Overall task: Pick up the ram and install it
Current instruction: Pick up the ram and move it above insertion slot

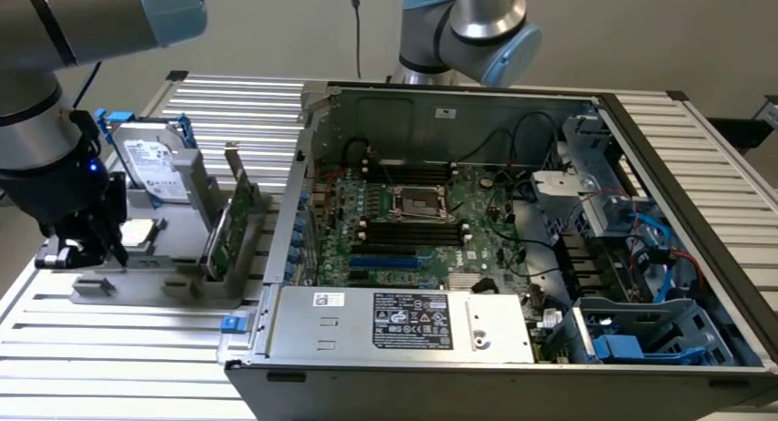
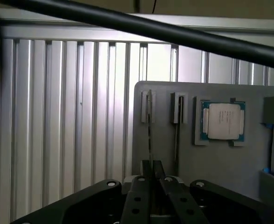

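Observation:
The ram (image 2: 149, 126) shows edge-on as a thin upright stick, its far end in a slot of the grey holder (image 2: 211, 158). My gripper (image 2: 150, 169) is shut on its near end, with the black fingers (image 2: 140, 189) pressed against both faces. In the exterior view my gripper (image 1: 83, 250) hangs low over the holder (image 1: 146, 280) at the exterior view's left, outside the open computer case (image 1: 486, 348). The black memory slots (image 1: 414, 230) lie on the motherboard (image 1: 486, 248) in the case, beside the processor socket.
A second thin stick (image 2: 177, 135) stands in the neighbouring slot. The holder also carries a processor chip (image 2: 222, 121), a hard drive (image 1: 158, 166) and a tall green expansion card (image 1: 231, 225). A black cable (image 2: 174, 32) crosses the wrist view. A second arm (image 1: 480, 25) stands behind the case.

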### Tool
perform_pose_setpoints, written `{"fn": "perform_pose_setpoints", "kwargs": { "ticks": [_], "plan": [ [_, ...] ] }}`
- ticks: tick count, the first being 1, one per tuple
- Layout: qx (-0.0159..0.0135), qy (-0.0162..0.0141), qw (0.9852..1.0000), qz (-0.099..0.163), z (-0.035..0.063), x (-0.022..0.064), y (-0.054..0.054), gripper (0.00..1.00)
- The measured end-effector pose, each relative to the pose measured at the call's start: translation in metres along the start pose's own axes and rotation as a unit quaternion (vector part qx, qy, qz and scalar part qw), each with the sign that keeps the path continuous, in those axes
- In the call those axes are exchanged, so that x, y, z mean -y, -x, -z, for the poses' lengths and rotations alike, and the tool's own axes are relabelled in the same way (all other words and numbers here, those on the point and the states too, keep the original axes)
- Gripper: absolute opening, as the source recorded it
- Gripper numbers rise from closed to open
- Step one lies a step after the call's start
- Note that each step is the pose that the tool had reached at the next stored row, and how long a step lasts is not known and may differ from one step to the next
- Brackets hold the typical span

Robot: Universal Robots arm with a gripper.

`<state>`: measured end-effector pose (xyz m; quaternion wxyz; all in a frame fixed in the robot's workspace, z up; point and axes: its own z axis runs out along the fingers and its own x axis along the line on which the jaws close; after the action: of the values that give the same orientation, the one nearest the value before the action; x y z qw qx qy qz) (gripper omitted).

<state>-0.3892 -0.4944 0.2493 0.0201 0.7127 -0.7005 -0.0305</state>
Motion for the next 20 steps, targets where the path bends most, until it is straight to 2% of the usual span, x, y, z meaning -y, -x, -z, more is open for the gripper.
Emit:
{"fn": "perform_pose_setpoints", "kwargs": {
  "ticks": [4,9,14,20],
  "plan": [
    [0.0005,0.0027,1.0000,0.000,0.0097,0.0028,0.000,0.14],
    [0.0007,0.0061,1.0000,0.000,0.0234,0.0102,0.000,0.14],
    [0.0006,0.0064,1.0000,0.000,0.0414,0.0193,0.002,0.14],
    [0.0006,0.0065,1.0000,0.000,0.0675,0.0359,0.005,0.14]
  ]
}}
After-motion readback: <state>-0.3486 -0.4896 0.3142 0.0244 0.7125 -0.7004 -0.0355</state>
